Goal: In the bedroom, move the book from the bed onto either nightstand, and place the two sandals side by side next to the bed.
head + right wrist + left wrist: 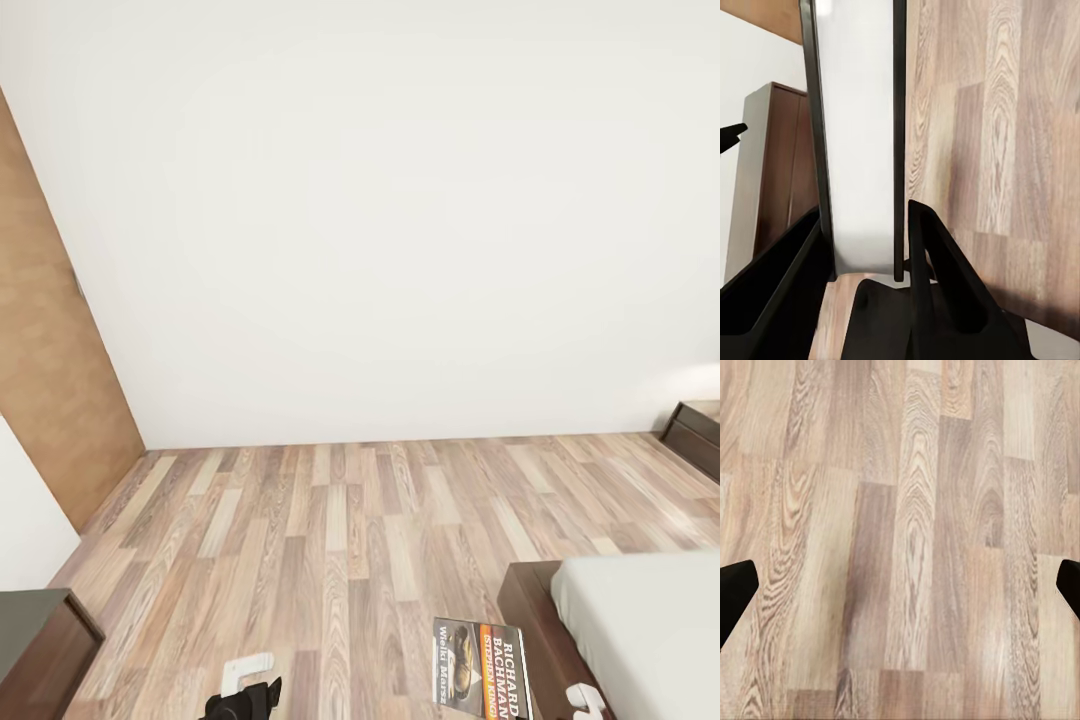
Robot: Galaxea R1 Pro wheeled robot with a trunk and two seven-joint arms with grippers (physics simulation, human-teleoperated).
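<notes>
The book (481, 668) hangs in the air at the head view's lower edge, cover up, over the floor (340, 540) just off the bed (640, 620) corner, not lying on anything. In the right wrist view it shows edge-on, white page block (862, 150) between dark covers, clamped between the right gripper (866, 255) fingers, so the R gripper is closed on the book by its lower edge. Prob. held this way for carrying: book already off the mattress, robot in transit toward a nightstand. Bed frame corner sits right beside the book; a dark wood cabinet piece (695, 430) shows by the far wall at right, another dark cabinet (40, 640) at lower left; can't tell if either is a nightstand. Left gripper (900, 585) faces bare floor planks, finger tips far apart at both sides, i.e. open, holding nothing, well apart from the book. Brown door (50, 360) on the left wall. Sandals step looks not yet done.
</notes>
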